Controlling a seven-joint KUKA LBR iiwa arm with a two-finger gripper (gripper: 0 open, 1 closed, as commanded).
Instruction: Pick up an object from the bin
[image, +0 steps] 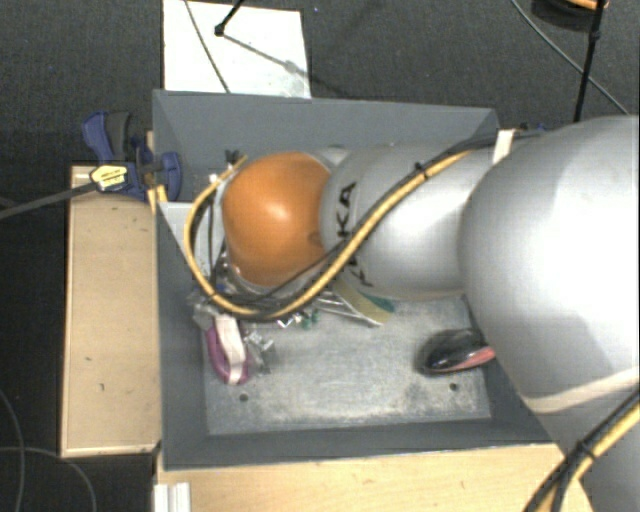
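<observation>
My gripper (238, 288) is low at the bin's left side, mostly hidden beneath the arm's orange cover. Just below it, on the bin floor near the left wall, lies a purple and white object (226, 352), curved and standing on edge. A small metal piece (262, 346) lies right beside it. Whether the gripper touches either one cannot be told. A bit of green (310, 318) and pale tan strips (362, 306) stick out from under the arm to the gripper's right.
A black, rounded, mouse-like thing with a red part (455, 352) lies at the bin's right, half under the arm. The arm covers the back and right of the bin. Bare floor shows along the front.
</observation>
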